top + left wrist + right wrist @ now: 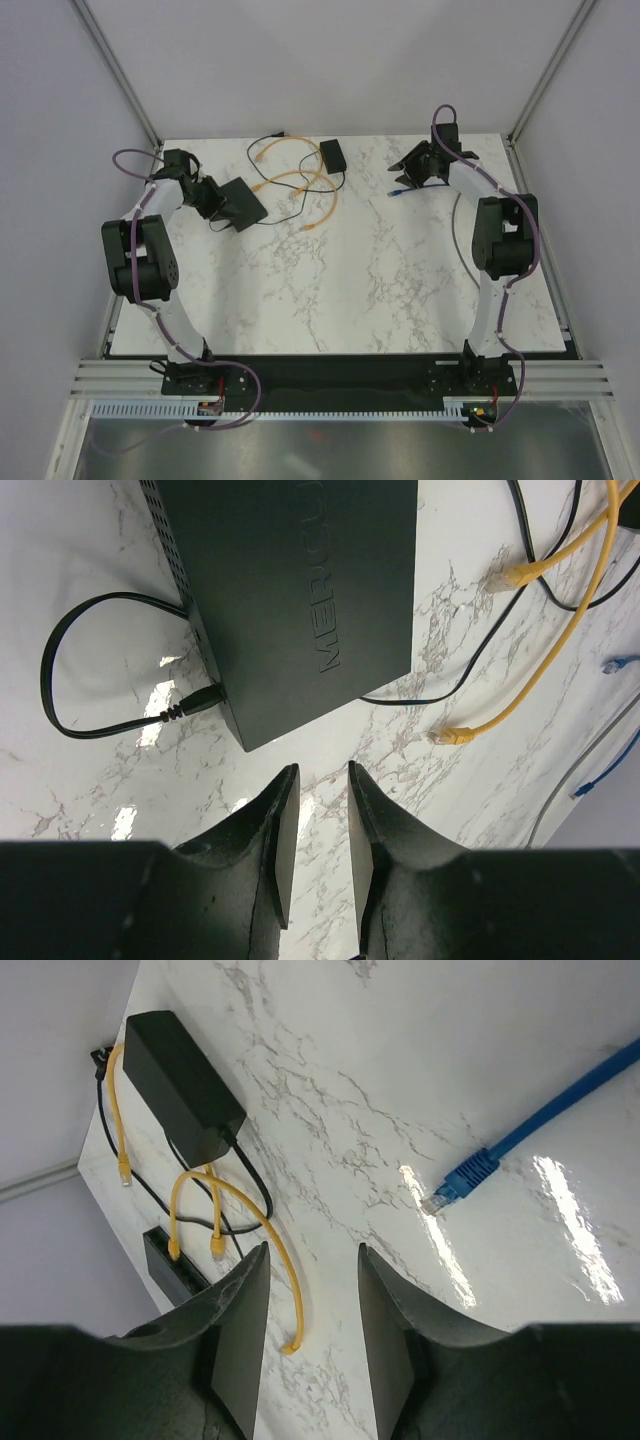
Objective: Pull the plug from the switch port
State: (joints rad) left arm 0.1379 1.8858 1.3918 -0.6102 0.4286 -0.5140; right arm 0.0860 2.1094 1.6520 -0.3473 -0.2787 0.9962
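Left wrist: one black plug (205,696) in switch (300,590) edge; left gripper (321,772) slightly parted, empty

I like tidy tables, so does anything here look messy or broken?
Nothing looks broken or spilled. The black switch box sits crooked to the table edges, yellow cables loop in a tangle beside it with loose plugs lying free, and a blue cable lies unplugged near the right gripper.
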